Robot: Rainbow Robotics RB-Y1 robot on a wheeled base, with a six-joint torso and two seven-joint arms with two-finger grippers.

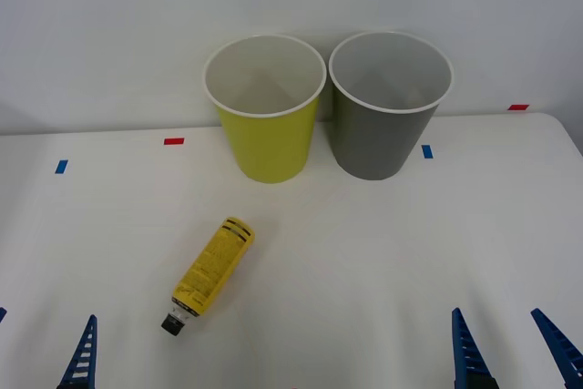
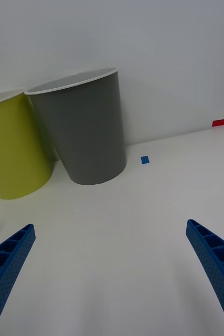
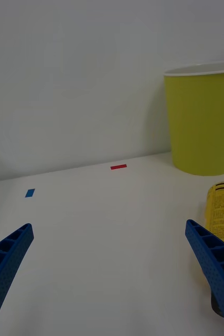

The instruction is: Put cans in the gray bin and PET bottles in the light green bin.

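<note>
The yellow-labelled PET bottle point(image 1: 209, 275) is lying on the bench point(image 1: 383, 252), near the light green bin point(image 1: 265, 108). The left pincer point(image 3: 112, 283) is hovering spread beside it, not yet lined up for pickup; the right pincer point(image 2: 112, 278) is waiting spread, empty.

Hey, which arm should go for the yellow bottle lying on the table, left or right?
Probably left. The PET bottle lies on the left half of the table, cap toward the open left gripper and beside its finger in the left wrist view. The open right gripper sits far across. The light green bin is also left-side.
</note>
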